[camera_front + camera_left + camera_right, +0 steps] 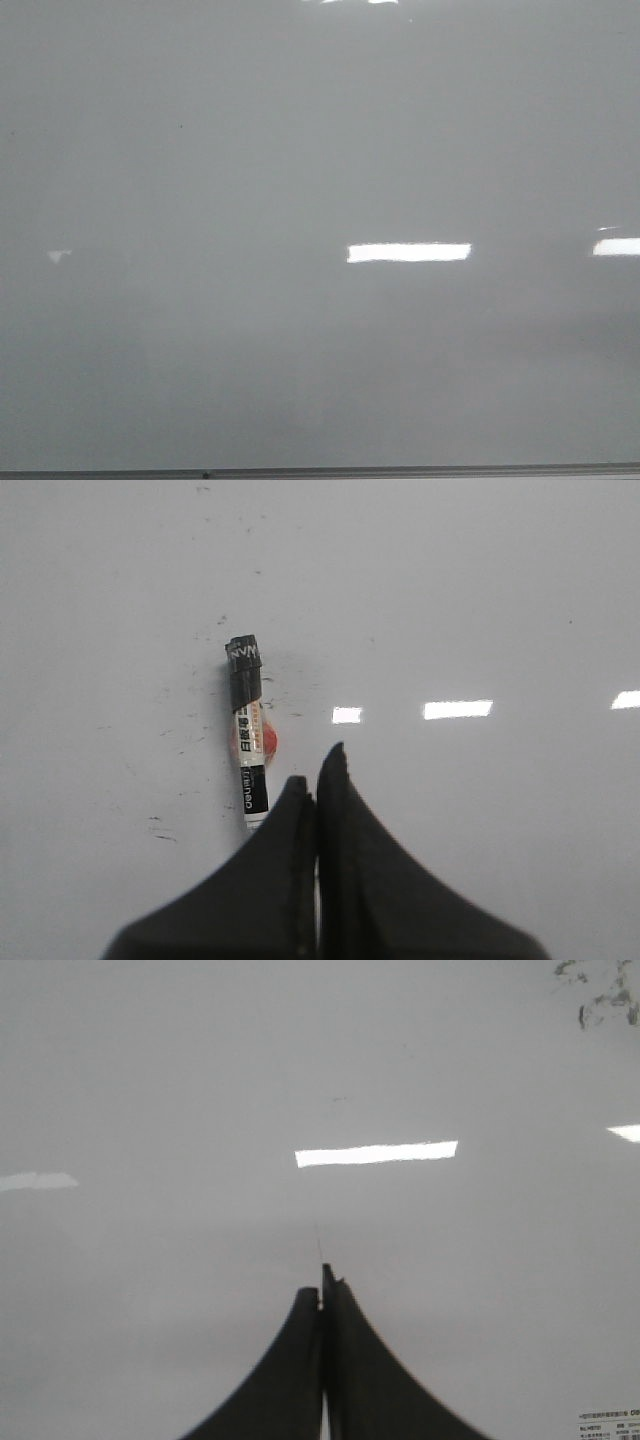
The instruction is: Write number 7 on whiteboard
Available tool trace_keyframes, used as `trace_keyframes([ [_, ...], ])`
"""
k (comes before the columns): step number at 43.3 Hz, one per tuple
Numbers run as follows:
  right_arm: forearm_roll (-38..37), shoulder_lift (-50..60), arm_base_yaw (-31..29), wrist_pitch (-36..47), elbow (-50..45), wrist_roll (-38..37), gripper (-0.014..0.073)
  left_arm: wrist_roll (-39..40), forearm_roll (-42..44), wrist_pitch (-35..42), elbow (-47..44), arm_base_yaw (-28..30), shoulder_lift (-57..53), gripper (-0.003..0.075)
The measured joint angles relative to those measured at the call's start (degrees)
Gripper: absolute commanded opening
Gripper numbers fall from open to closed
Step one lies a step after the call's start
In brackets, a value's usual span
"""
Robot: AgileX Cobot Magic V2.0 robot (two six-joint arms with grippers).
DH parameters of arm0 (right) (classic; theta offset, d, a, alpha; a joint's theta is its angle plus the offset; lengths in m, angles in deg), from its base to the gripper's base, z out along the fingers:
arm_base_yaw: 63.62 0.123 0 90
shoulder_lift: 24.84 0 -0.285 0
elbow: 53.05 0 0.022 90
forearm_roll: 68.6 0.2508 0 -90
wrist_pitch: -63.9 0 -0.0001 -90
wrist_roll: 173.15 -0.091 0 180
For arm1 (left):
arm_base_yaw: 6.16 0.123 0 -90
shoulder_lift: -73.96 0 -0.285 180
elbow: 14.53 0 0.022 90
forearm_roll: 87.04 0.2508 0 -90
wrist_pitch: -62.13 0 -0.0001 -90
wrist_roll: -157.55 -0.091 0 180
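Observation:
The whiteboard (300, 150) fills the front view, glossy pale grey with bright light reflections; no number 7 shows on it in any view. Neither gripper shows in the front view. In the left wrist view my left gripper (315, 770) is shut and empty, its jaws pressed together over the board (480, 600). A marker (248, 745) with a black cap, white labelled body and an orange spot lies flat on the board just beside and beyond the left fingertip, apart from it. My right gripper (320, 1282) is shut and empty over bare board (200, 1060).
A thin metal edge strip (400, 472) runs along the board's near edge. Small dark specks (165, 835) dot the board around the marker. Dark smudges (600, 1000) and a small printed label (608, 1425) sit at the sides of the right wrist view.

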Motion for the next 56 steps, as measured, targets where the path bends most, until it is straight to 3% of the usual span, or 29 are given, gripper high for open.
trace_keyframes([
  [7, 0.00, 0.00, 0.00, 0.14, 0.00, 0.00, -0.0069, 0.00, 0.00, 1.83, 0.00, 0.00, 0.00, -0.0020],
  [16, 0.00, 0.00, 0.00, 0.35, 2.83, 0.00, -0.0069, 0.00, -2.94, 10.13, 1.77, 0.00, 0.00, -0.0020],
  [22, 0.00, -0.18, 0.00, -5.93, 11.44, 0.11, -0.0062, 0.00, -4.03, 4.71, 9.76, 0.00, 1.12, -0.0021],
  [28, 0.00, -6.71, 0.00, -13.78, 20.68, 0.11, -0.0060, 0.00, -1.30, -5.74, 19.98, 0.00, 9.35, -0.0020],
  [33, 0.00, -14.28, 0.00, -15.15, 24.67, 0.01, -0.0060, 0.00, 0.35, -12.15, 24.83, 0.00, 18.22, -0.0020],
  [38, 0.00, -20.08, 0.00, -14.91, 25.50, 0.01, -0.0047, 0.00, 0.79, -13.87, 26.15, 0.00, 25.10, -0.0012],
  [40, 0.00, -21.56, 0.00, -14.91, 25.50, 0.01, -0.0011, 0.00, 0.88, -14.12, 26.25, 0.00, 26.76, 0.0022],
  [43, 0.00, -23.07, 0.00, -14.91, 25.50, 0.01, 0.0106, 0.00, 1.01, -14.36, 26.25, 0.00, 28.67, 0.0145],
  [50, 0.00, -23.50, 0.00, -14.80, 25.50, 0.01, 0.0454, 0.00, 1.01, -14.35, 26.25, 0.00, 30.38, 0.0526],
  [53, 0.00, -23.50, 0.00, -14.80, 25.50, 0.01, 0.0554, 0.00, 1.01, -14.24, 26.25, 0.00, 30.49, 0.0605],
  [56, 0.00, -23.50, 0.00, -14.80, 25.50, 0.01, 0.0589, 0.00, 1.01, -13.76, 26.25, 0.00, 30.56, 0.0608],
])
